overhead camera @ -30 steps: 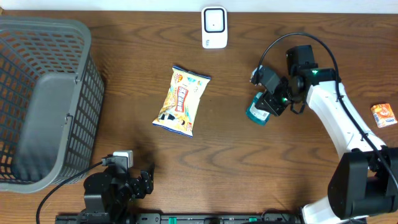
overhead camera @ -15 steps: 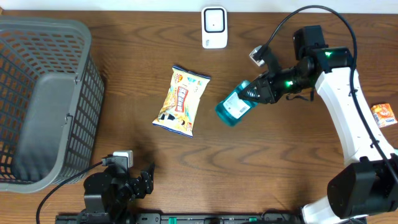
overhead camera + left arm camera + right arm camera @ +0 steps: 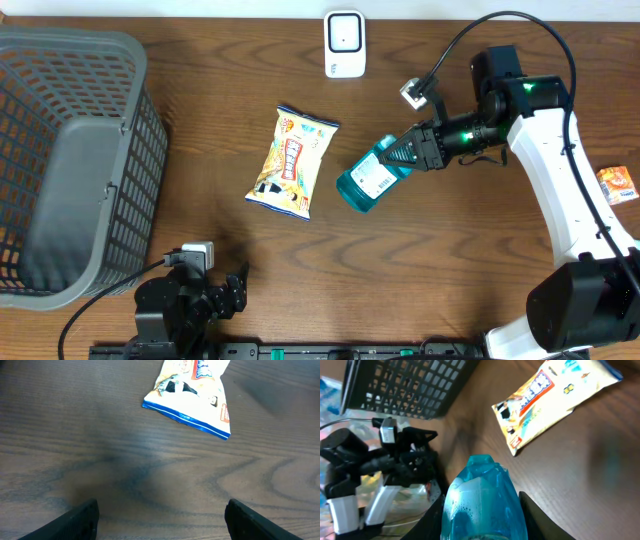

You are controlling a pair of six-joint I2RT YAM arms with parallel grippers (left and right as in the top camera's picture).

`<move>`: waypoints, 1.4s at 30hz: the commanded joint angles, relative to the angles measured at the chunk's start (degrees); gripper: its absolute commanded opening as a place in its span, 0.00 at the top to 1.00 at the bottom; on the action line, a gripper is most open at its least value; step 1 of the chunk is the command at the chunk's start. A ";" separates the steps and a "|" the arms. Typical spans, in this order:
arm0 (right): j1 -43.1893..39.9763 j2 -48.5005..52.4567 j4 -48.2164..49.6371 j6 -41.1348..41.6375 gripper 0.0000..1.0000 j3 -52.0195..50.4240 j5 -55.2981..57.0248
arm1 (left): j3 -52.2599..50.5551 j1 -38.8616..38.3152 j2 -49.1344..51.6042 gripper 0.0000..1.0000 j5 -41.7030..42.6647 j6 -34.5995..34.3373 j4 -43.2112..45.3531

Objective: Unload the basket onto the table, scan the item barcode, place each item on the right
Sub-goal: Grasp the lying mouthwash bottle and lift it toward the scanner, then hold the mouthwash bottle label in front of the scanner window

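Two arms work here. Nearest, the left jaws hang spread and empty over the dark wood-grain table (image 3: 450, 290). Further out, the right jaws clench the teal bottle (image 3: 354, 191) by its neck, tilted in the air near the snack bag (image 3: 293, 161), white label (image 3: 377, 180) upward. Presenting is in hand; next, I judge, that label must face the white scanner (image 3: 344, 44) at the table's far edge.

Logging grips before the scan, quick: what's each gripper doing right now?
Left gripper: open, holding nothing.
Right gripper: shut on the blue bottle.
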 commanded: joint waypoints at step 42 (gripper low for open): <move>21.40 33.33 46.40 3.61 0.83 32.85 98.60 | 0.17 0.09 -0.26 0.19 0.72 -0.31 -0.72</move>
